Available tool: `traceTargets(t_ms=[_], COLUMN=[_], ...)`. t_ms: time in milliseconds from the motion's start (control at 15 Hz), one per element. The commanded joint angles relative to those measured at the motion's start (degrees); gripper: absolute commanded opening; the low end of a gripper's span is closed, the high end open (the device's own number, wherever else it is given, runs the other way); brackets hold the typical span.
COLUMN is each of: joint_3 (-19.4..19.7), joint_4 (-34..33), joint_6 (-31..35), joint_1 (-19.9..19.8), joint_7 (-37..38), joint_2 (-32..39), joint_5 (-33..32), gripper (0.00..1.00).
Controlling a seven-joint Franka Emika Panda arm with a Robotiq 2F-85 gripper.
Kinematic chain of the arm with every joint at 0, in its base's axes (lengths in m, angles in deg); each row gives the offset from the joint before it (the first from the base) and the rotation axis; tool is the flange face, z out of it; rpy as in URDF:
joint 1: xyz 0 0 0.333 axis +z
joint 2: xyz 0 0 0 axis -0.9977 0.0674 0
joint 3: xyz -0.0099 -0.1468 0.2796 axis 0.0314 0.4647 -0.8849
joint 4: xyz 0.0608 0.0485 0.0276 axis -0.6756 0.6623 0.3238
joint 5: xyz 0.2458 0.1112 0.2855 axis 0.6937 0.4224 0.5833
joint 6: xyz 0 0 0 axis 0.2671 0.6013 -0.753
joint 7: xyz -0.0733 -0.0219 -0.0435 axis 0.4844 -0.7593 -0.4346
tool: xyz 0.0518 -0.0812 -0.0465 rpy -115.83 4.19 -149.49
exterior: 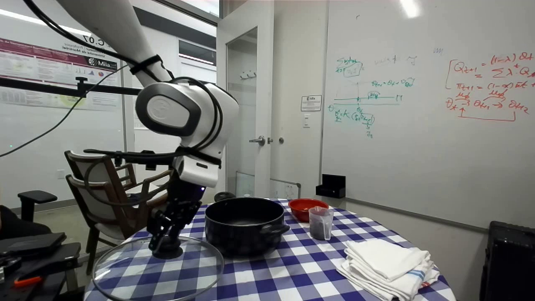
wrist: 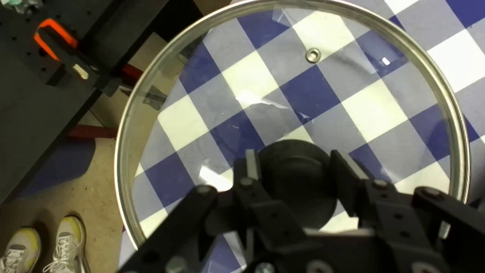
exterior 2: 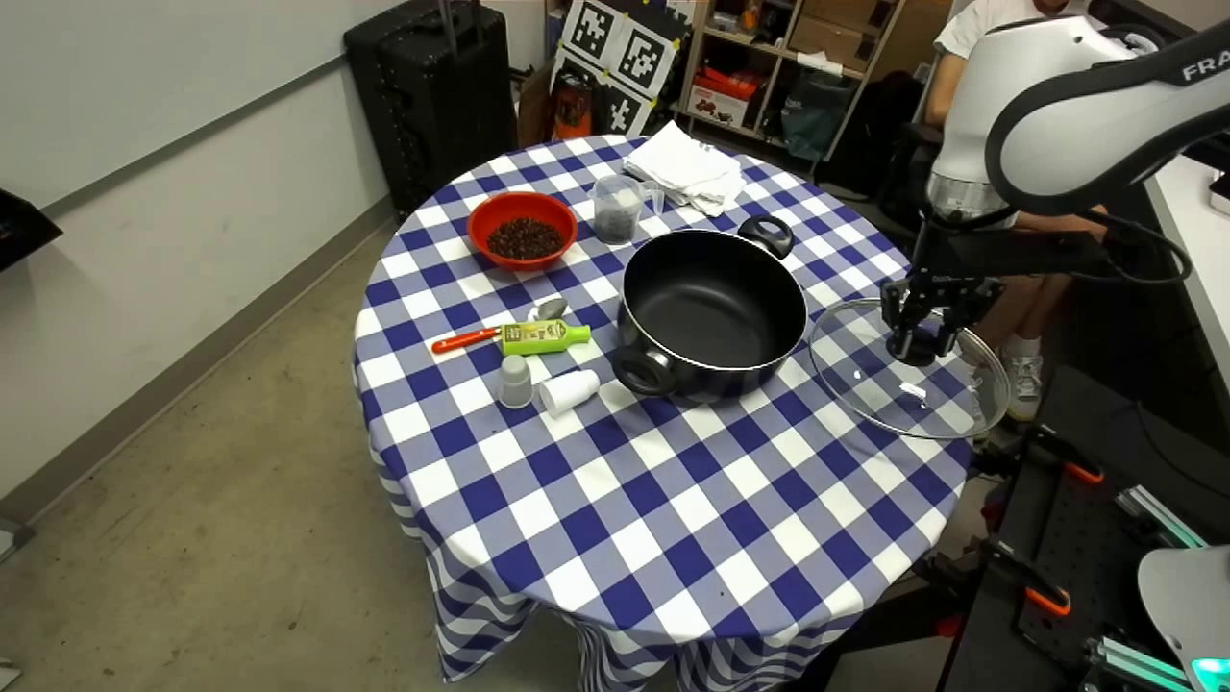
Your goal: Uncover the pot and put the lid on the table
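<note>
Clear glass lid [wrist: 280, 113] below the fingers [wrist: 345, 184], its black knob [wrist: 295, 163] pinched between them, uncovered pot [exterior 2: 716, 308] close by

White arm [exterior: 228, 115], black cables [exterior: 215, 110], "FRA" lettering [exterior 2: 1206, 65], black screw-studded fingers [wrist: 346, 185]

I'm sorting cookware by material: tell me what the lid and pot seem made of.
Lid: probably glass, glossy, with glints and the checked tablecloth showing through; its silvery rim looks metal. Pot: perhaps coated metal, smooth and satin black inside.

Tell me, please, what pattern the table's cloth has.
The table's cloth is checked in dark blue, greyish blue and white, clearest in an exterior view.
</note>
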Motion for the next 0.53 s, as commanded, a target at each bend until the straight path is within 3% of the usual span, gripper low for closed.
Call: traceTargets(t_ms=[0, 467], joint_3=[1.9, 5.1], joint_4=[-5.3, -6.7], joint_6=[-1.4, -0.7], joint_1=[-0.2, -1.8], joint_7=[-0.4, -0.7], joint_2=[4.6, 9.1], joint_5=[3.8, 7.6], gripper=[0.24, 0.24])
